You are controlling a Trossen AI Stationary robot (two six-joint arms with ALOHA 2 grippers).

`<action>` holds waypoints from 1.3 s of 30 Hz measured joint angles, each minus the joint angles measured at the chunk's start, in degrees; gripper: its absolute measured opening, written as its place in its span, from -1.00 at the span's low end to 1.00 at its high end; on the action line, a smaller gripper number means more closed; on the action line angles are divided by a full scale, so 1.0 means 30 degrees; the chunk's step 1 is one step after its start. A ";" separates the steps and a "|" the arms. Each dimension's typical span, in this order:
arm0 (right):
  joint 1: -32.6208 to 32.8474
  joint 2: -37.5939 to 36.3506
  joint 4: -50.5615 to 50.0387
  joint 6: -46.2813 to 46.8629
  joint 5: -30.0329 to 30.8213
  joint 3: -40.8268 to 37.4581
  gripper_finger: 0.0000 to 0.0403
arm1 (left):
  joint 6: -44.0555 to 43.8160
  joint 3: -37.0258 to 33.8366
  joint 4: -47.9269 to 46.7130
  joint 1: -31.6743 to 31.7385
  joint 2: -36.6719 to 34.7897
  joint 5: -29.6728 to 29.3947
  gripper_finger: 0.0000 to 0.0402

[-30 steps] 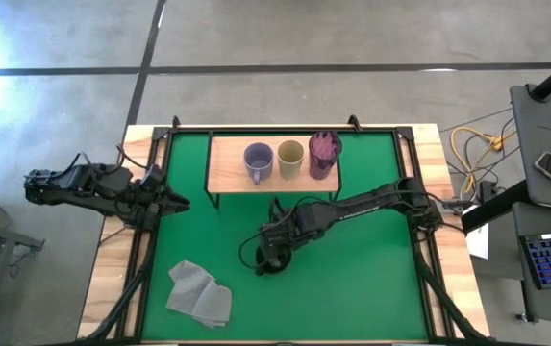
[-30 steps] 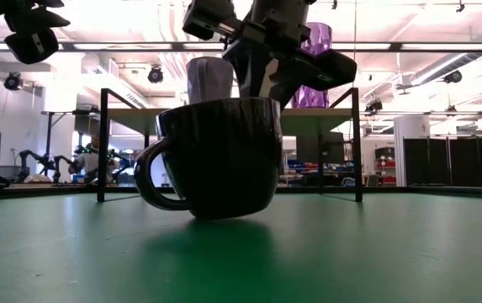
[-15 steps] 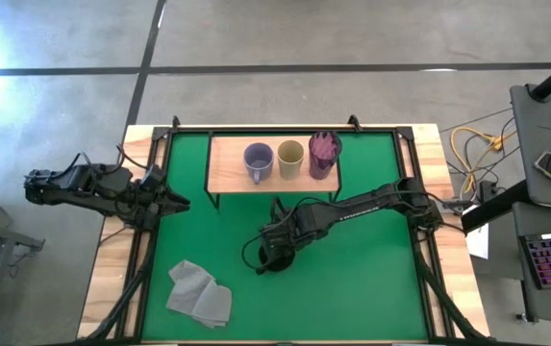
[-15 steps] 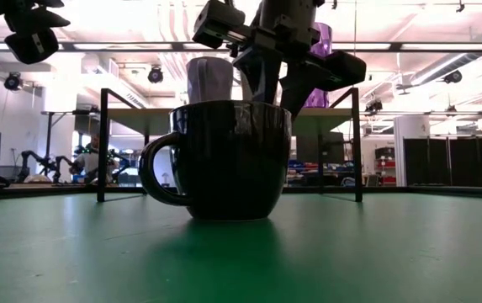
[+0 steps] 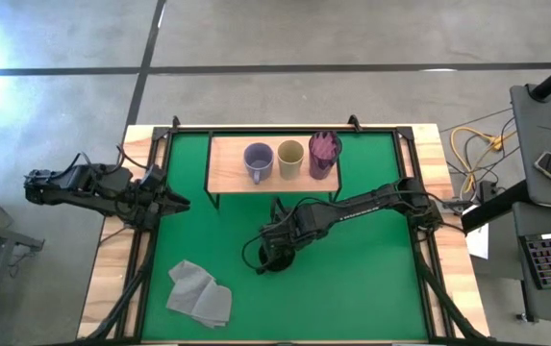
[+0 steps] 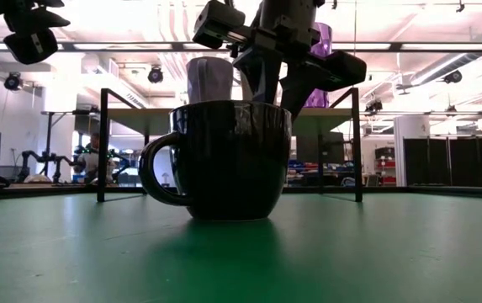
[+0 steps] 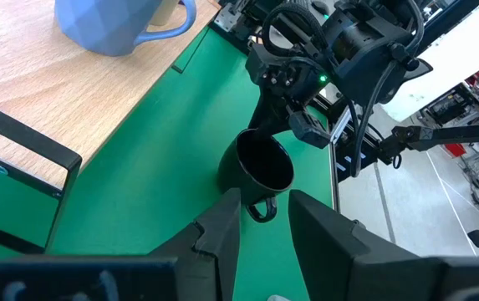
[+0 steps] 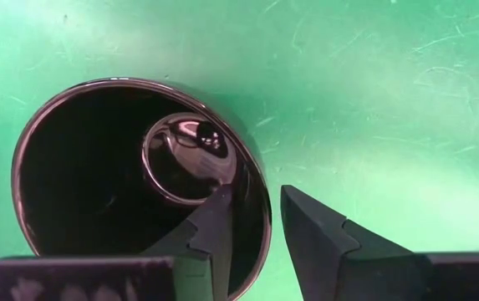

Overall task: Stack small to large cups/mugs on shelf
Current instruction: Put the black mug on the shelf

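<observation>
A black handled mug [image 6: 232,160] stands upright on the green mat [image 5: 371,288], in front of the shelf [image 5: 227,171]. My right gripper [image 8: 252,226] points down over it, shut on its rim. A lavender-grey mug [image 5: 258,160], a tan cup [image 5: 290,157] and a purple tumbler [image 5: 324,154] stand in a row on the shelf board. My left gripper [image 7: 264,221] hovers open at the table's left edge, touching nothing. My right gripper has the black mug's rim [image 8: 260,219] on the side away from the handle [image 6: 152,168]. One finger [image 8: 218,221] is inside the mug and the other [image 8: 310,226] outside its wall. The fingers come from above, pointing down. The mug's base rests flat on the mat.
A grey folded cloth [image 5: 200,293] lies on the mat at the near left. The shelf's black legs [image 6: 103,143] stand behind the mug. The left end of the shelf board [image 5: 223,159] is bare. Cables and a stand [image 5: 544,192] sit beyond the table's right edge.
The black mug was tilted in my right gripper's hold a second ago. It has come upright and now stands flat on the mat, shifted slightly toward the table's right. The gripper tipped a little with it and has since kept still.
</observation>
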 joint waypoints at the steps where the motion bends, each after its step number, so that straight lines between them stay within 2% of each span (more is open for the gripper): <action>1: 0.0000 0.0000 0.0000 0.0000 0.0000 0.0000 -0.52 | -0.0001 0.0000 -0.0001 0.0007 0.0000 0.0000 -0.55; 30: 0.0000 0.0000 -0.0008 0.0788 0.0497 0.0000 -0.52 | -0.0023 0.0000 0.0013 0.0001 0.0000 0.0007 -0.55; 39: 0.0044 0.0000 -0.0007 0.0505 0.0986 0.0000 -0.31 | -0.0023 0.0000 0.0021 0.0007 0.0408 0.0015 -0.55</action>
